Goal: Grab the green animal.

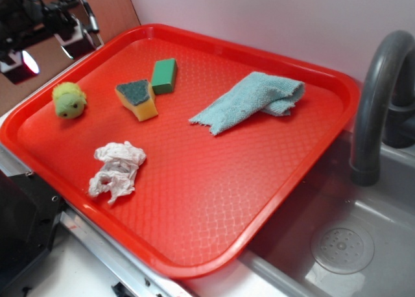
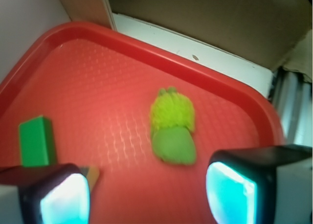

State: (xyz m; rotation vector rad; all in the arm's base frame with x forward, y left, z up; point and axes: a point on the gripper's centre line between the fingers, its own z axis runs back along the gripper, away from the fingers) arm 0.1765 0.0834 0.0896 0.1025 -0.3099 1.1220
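The green animal (image 1: 69, 100), a small fuzzy yellow-green plush, lies on the red tray (image 1: 259, 193) near its far left corner. In the wrist view it (image 2: 171, 128) lies just ahead of my fingers, slightly right of centre. My gripper (image 2: 146, 194) is open and empty, with the two fingertips wide apart and bare tray between them. In the exterior view the arm (image 1: 39, 24) hangs above the tray's far left corner, above and behind the plush; its fingers are not clear there.
A green rectangular block (image 1: 164, 75) and a yellow sponge with dark green top (image 1: 137, 99) lie right of the plush. A crumpled white tissue (image 1: 117, 169) and a blue cloth (image 1: 253, 101) also lie on the tray. A sink with a grey faucet (image 1: 376, 102) is at right.
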